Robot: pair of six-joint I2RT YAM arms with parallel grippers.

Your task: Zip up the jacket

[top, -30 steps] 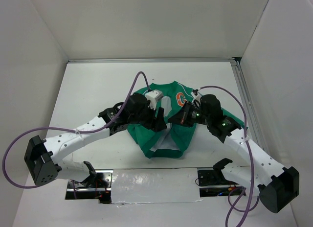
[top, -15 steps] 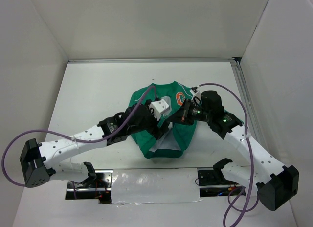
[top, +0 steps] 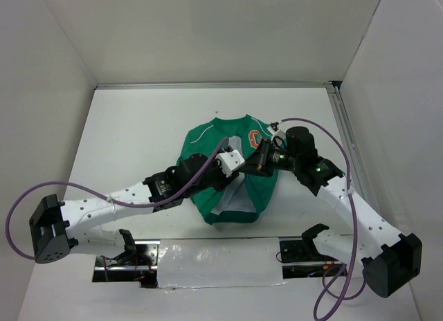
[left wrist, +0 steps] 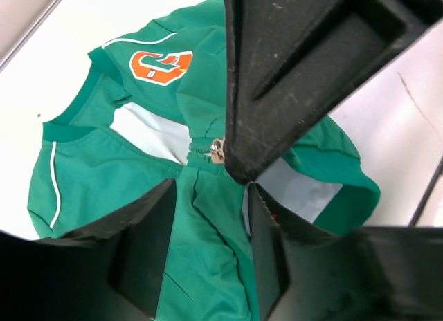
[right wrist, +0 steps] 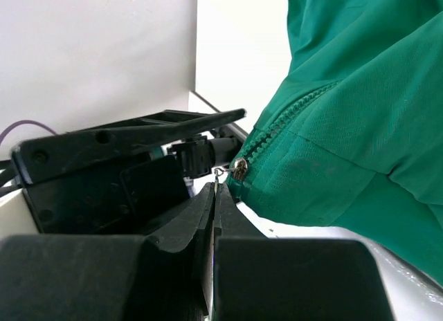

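Note:
The green jacket lies front up on the white table, its orange patch near the collar. Its lower front gapes open on white lining. My right gripper is shut on the thin metal zipper pull, beside the slider. In the left wrist view the slider sits right at the tip of the right gripper's black fingers. My left gripper straddles a fold of the jacket's green front below the slider, with its fingers still apart and closing.
White walls close in the table on three sides. A metal rail runs along the right edge. A reflective strip and the arm bases sit at the near edge. Purple cables loop from both arms.
The left gripper rose slightly and partly closed around the fabric. The right gripper stayed almost still on the zipper pull.

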